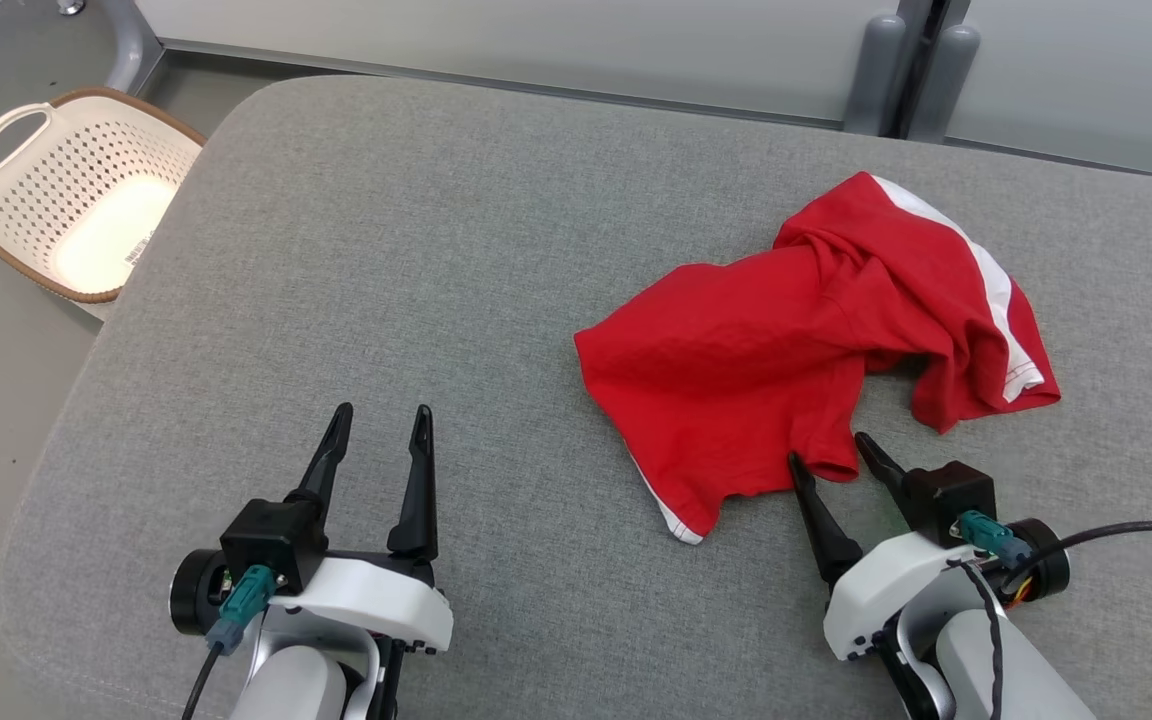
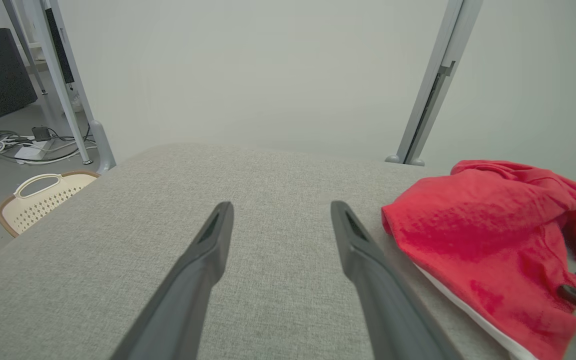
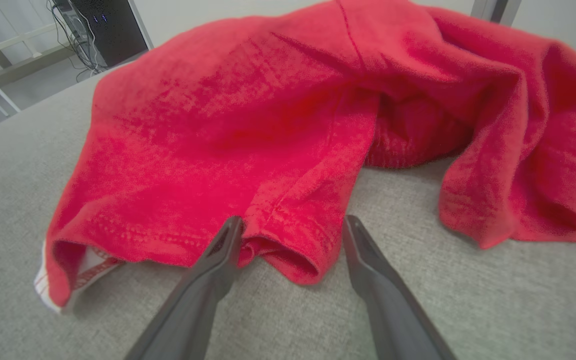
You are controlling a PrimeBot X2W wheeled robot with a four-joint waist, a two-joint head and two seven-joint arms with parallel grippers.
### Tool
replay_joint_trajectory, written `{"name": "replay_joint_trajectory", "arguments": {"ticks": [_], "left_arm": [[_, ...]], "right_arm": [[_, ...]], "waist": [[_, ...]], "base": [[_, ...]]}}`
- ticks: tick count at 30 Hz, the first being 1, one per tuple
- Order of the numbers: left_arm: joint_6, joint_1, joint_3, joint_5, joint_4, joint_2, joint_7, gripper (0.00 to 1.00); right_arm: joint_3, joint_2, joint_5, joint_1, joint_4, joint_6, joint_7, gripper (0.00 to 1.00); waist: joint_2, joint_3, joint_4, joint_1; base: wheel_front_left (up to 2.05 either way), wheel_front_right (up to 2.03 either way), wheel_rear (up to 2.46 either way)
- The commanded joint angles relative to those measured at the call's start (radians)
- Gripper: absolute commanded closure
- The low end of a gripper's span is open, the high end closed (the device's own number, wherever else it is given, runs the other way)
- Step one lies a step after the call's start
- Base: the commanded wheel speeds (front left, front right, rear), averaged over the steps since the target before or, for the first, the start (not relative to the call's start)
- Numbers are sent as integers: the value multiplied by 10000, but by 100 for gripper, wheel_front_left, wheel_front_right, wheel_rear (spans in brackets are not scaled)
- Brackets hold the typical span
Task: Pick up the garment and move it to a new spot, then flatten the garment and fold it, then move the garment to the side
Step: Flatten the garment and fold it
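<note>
While both arms sit low at the near edge of the grey pad [image 1: 436, 250], I see the garment [image 1: 796, 360] lying crumpled on the pad's right half. It is red with white side stripes, and one open hem is turned toward me. My right gripper [image 1: 827, 448] has its fingers spread wide and holds nothing; its tips straddle that near hem. In the right wrist view, the finger [image 3: 218, 260] on that view's left touches the hem's edge, though I cannot tell whether it is under the cloth. The other finger stands on bare pad just beside the cloth. My left gripper [image 1: 382, 412] is likewise spread wide and empty, over bare pad, well apart from the garment on its right. In the left wrist view the red cloth lies off to the right, and a dark fingertip of the other arm shows at its near edge. A white basket [image 1: 96, 140] with a brown rim stands on the floor by the pad's far left corner.
</note>
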Motion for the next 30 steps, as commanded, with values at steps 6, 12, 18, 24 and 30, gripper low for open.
{"name": "replay_joint_trajectory", "arguments": {"ticks": [6, 12, 18, 24, 30], "left_arm": [[11, 138, 156, 120, 84, 8, -43, 0], [-12, 63, 148, 194, 172, 12, -44, 0], [-7, -74, 1, 197, 190, 11, -43, 0], [32, -319, -158, 171, 201, 17, -45, 0], [49, -509, -337, 140, 255, 15, -45, 0]], "right_arm": [[-106, -11, -1, -348, 573, -18, -366, 100], [-667, -537, 407, -194, 348, -18, -584, 100], [-1106, -1575, 953, -16, -176, -18, 24, 100], [-1115, -2758, 1260, -345, -378, -18, 818, 100], [-1167, -3706, 1103, -1111, 38, -18, 1080, 0]], "waist": [[0, -33, -91, 0], [0, -193, -657, 0], [0, -207, -1263, 0], [0, 17, -1500, 0], [0, 280, -1541, 0]], "base": [[0, 0, 0], [0, 0, 0], [0, 0, 0], [0, 0, 0], [0, 0, 0]]}}
